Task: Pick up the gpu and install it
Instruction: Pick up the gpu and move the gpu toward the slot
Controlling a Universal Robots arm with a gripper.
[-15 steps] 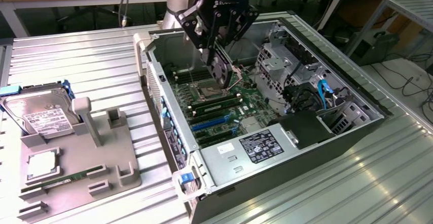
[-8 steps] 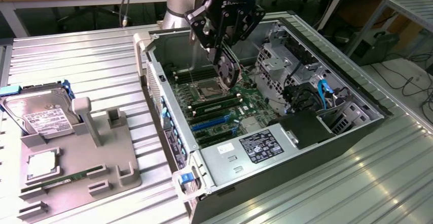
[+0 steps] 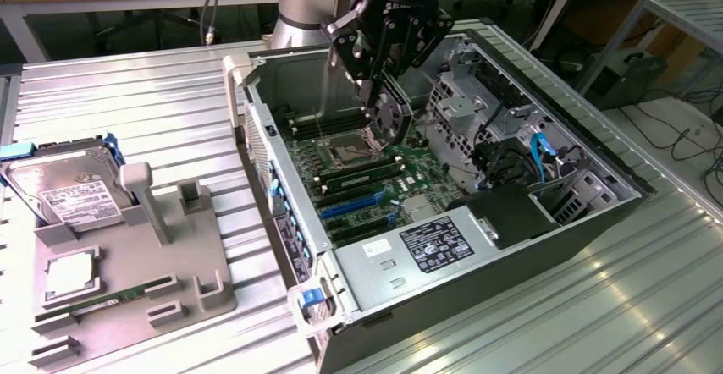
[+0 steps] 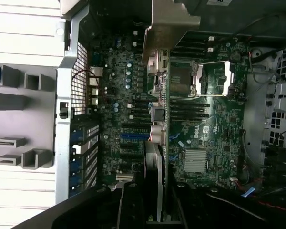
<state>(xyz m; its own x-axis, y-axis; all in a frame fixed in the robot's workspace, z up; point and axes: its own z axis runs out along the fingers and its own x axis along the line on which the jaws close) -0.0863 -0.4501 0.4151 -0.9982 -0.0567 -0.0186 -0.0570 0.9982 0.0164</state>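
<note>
In the upper centre of the exterior view the hand (image 3: 378, 74) is clamped on the gpu (image 3: 391, 118), which hangs edge-down inside the open computer case (image 3: 598, 213) — over the motherboard (image 3: 373, 167), not yet in the blue slots (image 3: 352, 208). The risk, as I judge it: a slight tilt or offset would land the card's edge on components — or snag its bracket on the case wall.

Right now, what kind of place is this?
Likely a robotics lab set up for PC assembly: open computer case on a ribbed aluminium table, gray parts fixture holding a hard drive, fingers gripping the gpu.
</note>
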